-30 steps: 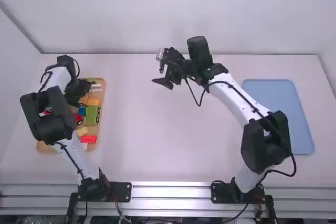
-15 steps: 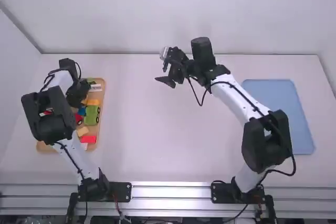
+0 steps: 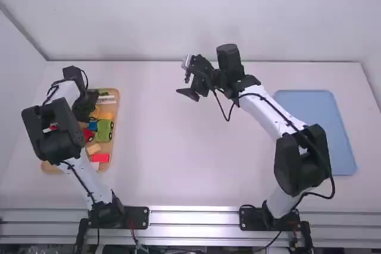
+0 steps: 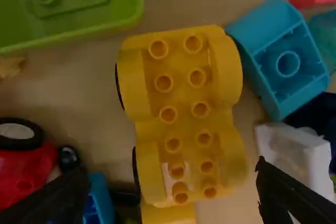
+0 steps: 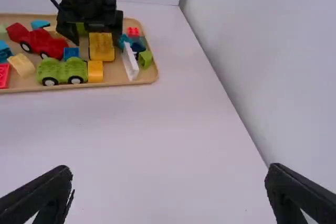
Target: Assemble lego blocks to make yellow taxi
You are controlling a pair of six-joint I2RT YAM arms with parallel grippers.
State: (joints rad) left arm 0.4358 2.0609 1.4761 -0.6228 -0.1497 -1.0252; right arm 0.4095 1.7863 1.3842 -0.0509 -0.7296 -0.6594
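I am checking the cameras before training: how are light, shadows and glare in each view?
High view: even light on the table, bright sheen along the metal rail. Left wrist view: dimmer, the fingers dark. Right wrist view: soft light, no hard shadows.

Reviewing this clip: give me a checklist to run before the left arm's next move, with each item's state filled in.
1. Left claw open: ok, its fingers stand apart.
2. Yellow wheeled base studs up: ok.
3. Base lined up with the left claw: ok, one end appears between the fingers.
4. Space around the base: not ok, the light-blue block sits right up against one corner.
5. Left claw low enough to grip: cannot tell, its height over the wooden tray is unclear.
6. Right claw out of the way: ok, it hangs open over the table, well away from the tray.
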